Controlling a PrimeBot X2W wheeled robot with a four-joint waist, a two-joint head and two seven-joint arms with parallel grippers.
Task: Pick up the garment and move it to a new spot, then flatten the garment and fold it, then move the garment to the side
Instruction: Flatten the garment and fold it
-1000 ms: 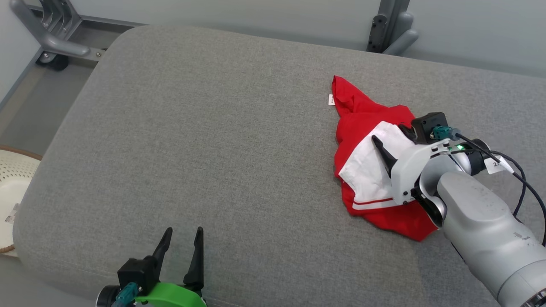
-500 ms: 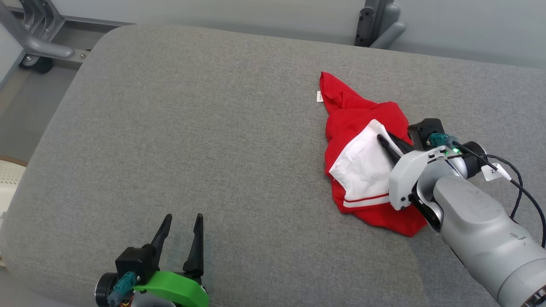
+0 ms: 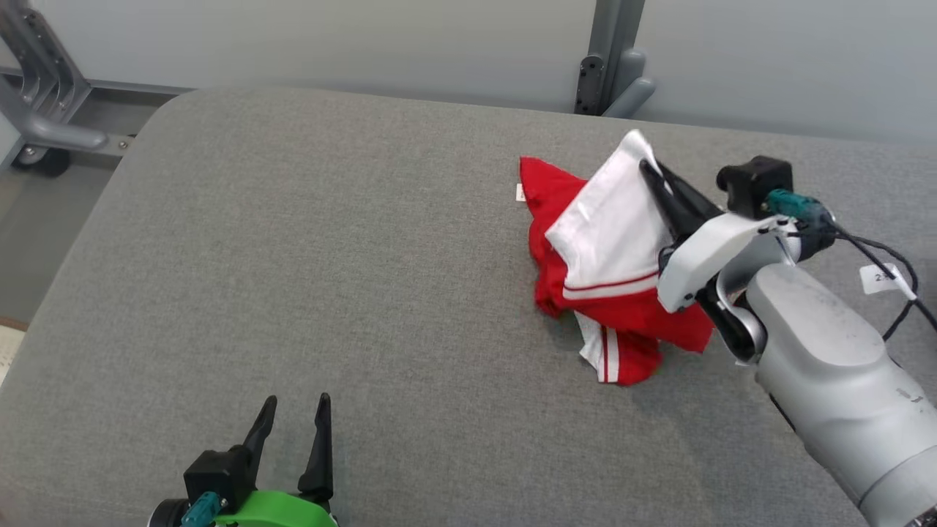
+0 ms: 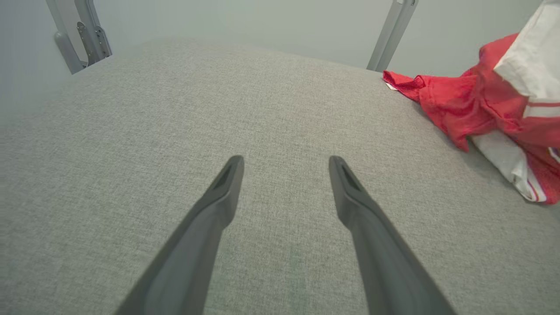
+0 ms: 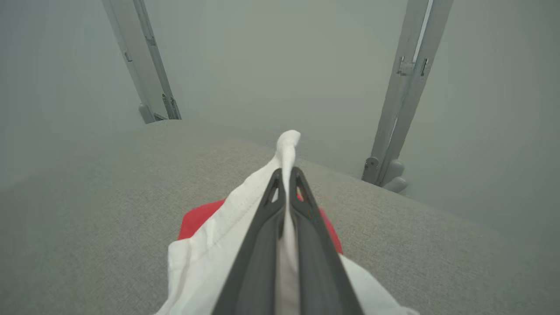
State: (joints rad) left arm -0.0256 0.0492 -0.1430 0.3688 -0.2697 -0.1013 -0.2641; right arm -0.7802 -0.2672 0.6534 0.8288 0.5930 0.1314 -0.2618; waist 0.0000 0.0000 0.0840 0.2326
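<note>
While the right hand (image 3: 650, 167) is clamped on a raised white fold of the red-and-white garment (image 3: 600, 234), the rest hangs below it onto the grey cushion (image 3: 329, 256). The left hand (image 3: 296, 401) hovers well apart from it, fingers spread.

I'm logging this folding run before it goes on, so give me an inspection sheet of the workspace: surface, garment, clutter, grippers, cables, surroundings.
surface: grey woven cushion, flat, no stains visible.
job's things: red and white garment, crumpled at the right; white part held up, red part resting on the cushion.
clutter: nothing seen.
grippers: right gripper shut on the garment's white fabric; left gripper open, holding nothing, over the near edge.
cables: black cable with a white tag trails off the right wrist, apart from the garment.
surroundings: grey metal post, wheeled frame far left, pale wall.
</note>
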